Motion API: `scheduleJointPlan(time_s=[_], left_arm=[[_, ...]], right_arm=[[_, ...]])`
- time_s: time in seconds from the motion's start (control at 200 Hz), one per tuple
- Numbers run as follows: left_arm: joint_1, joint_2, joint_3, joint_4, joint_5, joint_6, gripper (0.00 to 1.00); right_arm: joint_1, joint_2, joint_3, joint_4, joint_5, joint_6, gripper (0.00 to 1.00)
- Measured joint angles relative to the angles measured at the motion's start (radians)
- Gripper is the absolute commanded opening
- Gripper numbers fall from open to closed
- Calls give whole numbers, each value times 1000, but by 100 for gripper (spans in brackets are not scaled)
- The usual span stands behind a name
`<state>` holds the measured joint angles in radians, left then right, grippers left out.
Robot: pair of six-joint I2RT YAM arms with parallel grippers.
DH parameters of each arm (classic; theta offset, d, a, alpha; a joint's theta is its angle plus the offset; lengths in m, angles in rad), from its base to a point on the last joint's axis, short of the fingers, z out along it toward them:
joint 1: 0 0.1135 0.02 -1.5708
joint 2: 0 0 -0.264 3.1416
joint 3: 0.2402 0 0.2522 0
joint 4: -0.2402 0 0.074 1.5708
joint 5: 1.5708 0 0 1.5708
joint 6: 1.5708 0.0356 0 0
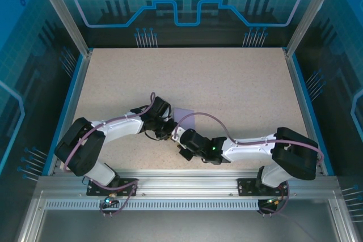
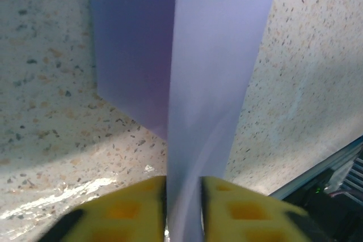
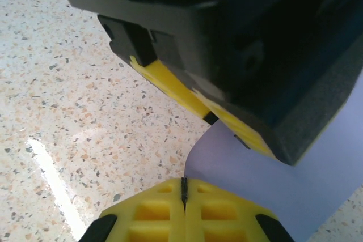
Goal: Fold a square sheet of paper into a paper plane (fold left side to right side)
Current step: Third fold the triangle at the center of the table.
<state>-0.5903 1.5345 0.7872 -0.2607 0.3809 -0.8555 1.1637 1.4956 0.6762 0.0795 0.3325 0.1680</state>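
1. The square sheet of paper (image 1: 184, 115) is thin, plain lavender, a small pale patch near the middle of the worktop (image 1: 238, 83), slightly toward 7 o'clock
2. It is raised off the worktop and bent along a crease: in the left wrist view a pale strip (image 2: 218, 72) runs from 6 to 12 o'clock, with a darker, shaded panel on its 10 o'clock side
3. Its lower end sits between the slightly parted fingers of the left end effector (image 2: 183, 184), and a curved edge (image 3: 283, 179) is pinched at the tips of the closed right end effector (image 3: 183, 184)
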Motion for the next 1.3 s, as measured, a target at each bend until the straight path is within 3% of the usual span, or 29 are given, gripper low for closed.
scheduleJointPlan(time_s=[0.12,0.34,0.54,0.69,1.035,1.3], left_arm=[[9,-30,0,-28,-15,24,46],[80,-118,0,-84,-18,68,49],[130,-105,26,-137,-11,135,33],[130,-3,127,-134,22,191,23],[110,296,327,-75,140,295,13],[73,430,430,-92,151,366,12]], right_arm=[[-14,-5,0,13,-33,10,0],[-48,-7,-2,17,-96,41,0],[-66,-2,-2,15,-137,68,0],[-76,0,-2,14,-161,83,0],[-85,26,-2,14,-193,105,0],[-101,31,-2,11,-216,120,0]])
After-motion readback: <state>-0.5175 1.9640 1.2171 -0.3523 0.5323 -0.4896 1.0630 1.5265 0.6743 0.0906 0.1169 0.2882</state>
